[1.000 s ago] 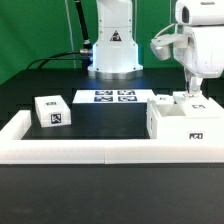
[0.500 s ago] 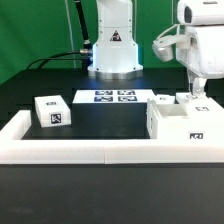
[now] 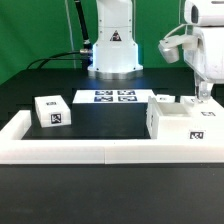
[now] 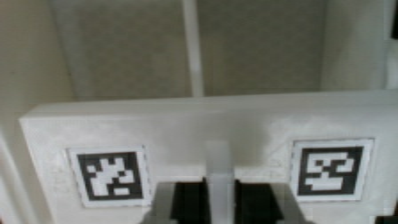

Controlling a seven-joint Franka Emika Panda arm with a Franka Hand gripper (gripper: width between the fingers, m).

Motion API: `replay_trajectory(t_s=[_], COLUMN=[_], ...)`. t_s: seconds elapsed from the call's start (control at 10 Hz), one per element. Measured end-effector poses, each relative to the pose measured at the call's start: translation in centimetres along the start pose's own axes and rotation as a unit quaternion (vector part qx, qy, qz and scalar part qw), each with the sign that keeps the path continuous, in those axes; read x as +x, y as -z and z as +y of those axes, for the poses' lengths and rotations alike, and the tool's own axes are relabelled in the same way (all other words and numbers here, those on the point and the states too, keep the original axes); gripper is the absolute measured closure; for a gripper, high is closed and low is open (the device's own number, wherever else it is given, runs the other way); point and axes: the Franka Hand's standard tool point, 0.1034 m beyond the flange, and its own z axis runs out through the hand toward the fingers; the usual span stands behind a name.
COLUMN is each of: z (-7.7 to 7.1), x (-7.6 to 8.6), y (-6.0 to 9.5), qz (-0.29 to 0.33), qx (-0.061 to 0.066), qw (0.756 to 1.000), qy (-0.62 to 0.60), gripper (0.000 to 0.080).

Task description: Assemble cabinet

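Observation:
The cabinet [image 3: 180, 125], a white box-shaped body with square tags, stands at the exterior view's right behind the front rail. Small white tagged pieces [image 3: 163, 100] sit on its top. My gripper [image 3: 203, 96] is down at the cabinet's top right part. In the wrist view the cabinet's white face [image 4: 196, 125] with two tags fills the lower half of the frame. The dark fingers [image 4: 187, 205] of my gripper [image 4: 221, 200] stand close together with only a thin pale strip between them. That strip is held. A loose white tagged block [image 3: 52, 111] lies at the left.
The marker board [image 3: 112, 97] lies flat at the back middle, in front of the robot base [image 3: 113, 50]. A low white rail [image 3: 90, 150] borders the table's front and left side.
My gripper and arm have moved toward the exterior view's right, over the cabinet's top. The loose block at the left has not moved.

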Motion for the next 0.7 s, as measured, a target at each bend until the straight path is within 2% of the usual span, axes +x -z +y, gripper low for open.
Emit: replay_trajectory(t_s=[0.1,0.7], z=[0.05,0.06], x=[-0.09,-0.23], y=[-0.05,-0.09], qz=[-0.003,-0.005], qx=[0.007,0.008], qw=[1.0,1.0], qy=[0.003,0.012], gripper=[0.0732,0.0732])
